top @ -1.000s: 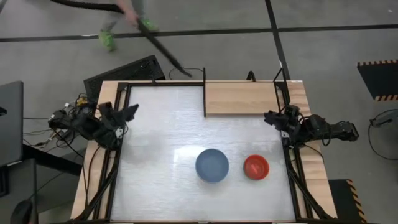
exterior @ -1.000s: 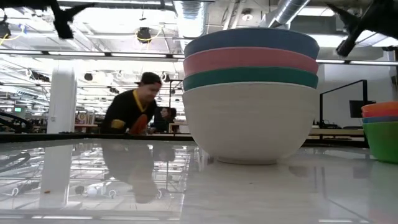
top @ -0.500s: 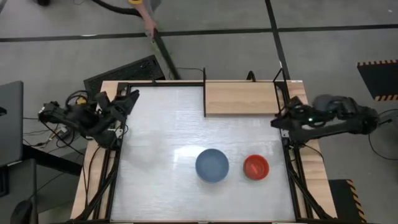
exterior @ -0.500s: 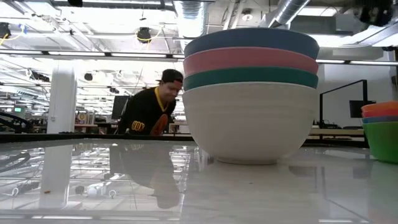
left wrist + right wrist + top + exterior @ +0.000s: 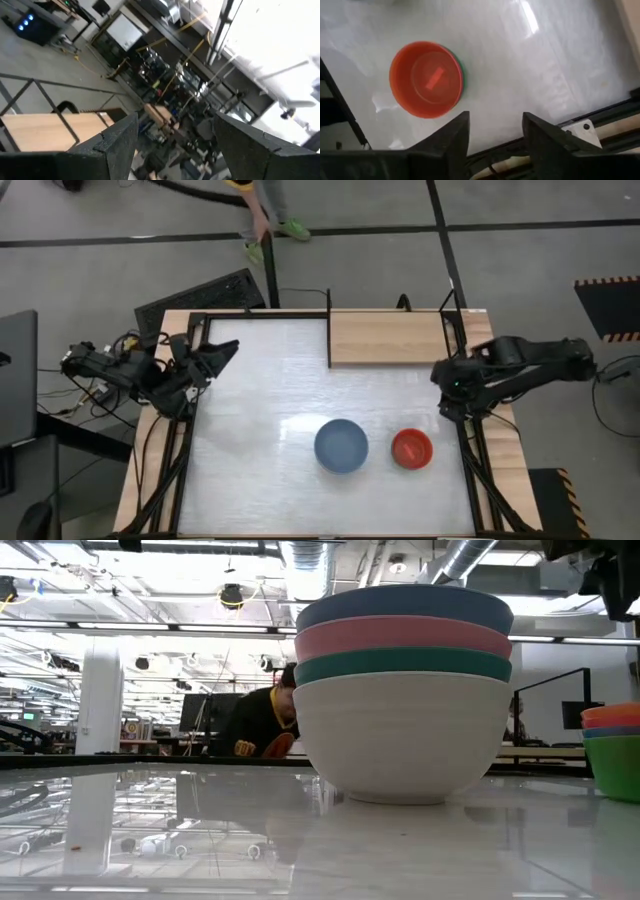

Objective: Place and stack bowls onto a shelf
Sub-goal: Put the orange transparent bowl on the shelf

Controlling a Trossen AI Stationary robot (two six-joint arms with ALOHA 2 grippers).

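Right gripper [image 5: 492, 132] empty, fingers apart, above table's right edge near small red bowl stack [image 5: 411, 448]. Large bowl stack [image 5: 341, 445] mid-table. Shelf [image 5: 385, 338] bare. Left gripper [image 5: 222, 354] open, empty, at left edge.

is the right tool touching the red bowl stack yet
Apart. The high view shows the right tool at the table's right edge, with bare white tabletop between it and the red bowl stack.

Two bowl stacks, large stack [image 5: 403, 690] of four bowls, small stack [image 5: 411, 449] showing three colours, one shelf [image 5: 388, 338], one person [image 5: 262, 723]
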